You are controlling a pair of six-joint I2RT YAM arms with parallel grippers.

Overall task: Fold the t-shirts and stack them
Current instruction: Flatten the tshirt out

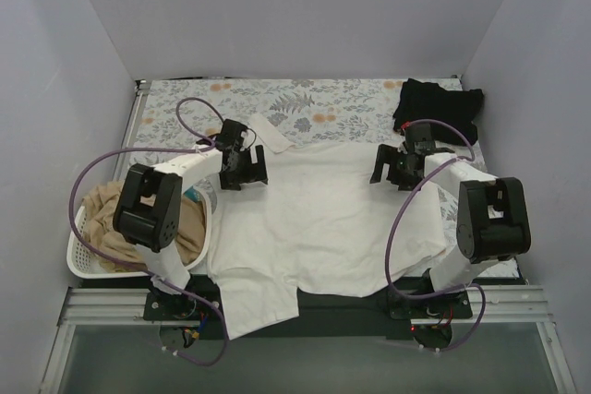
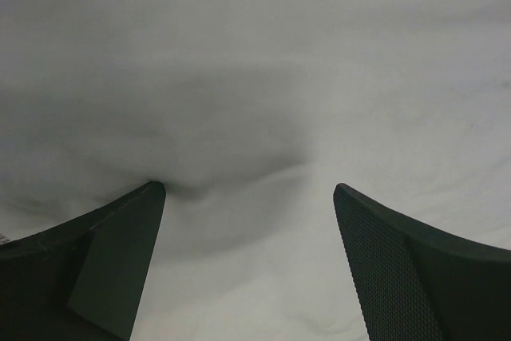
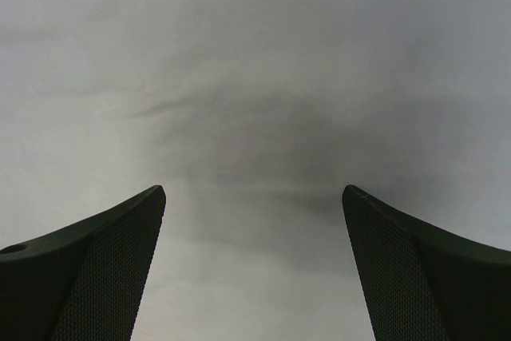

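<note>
Three shirts: white shirt (image 1: 323, 219) is spread on worktop (image 1: 323, 103); black shirt (image 1: 439, 108) beyond its far-right corner; tan shirt (image 1: 111, 209) at its left. Held open above its far edge: left hand (image 1: 242, 165), right hand (image 1: 392, 165). Limp, light; best pinched at corners.

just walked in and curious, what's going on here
Two arms are working on a white shirt spread out on the table. Both jaws stand open, low over its far part, one each side, gripping nothing. A black shirt lies bunched at the far right corner; a tan shirt sits in the basket on the left.
</note>
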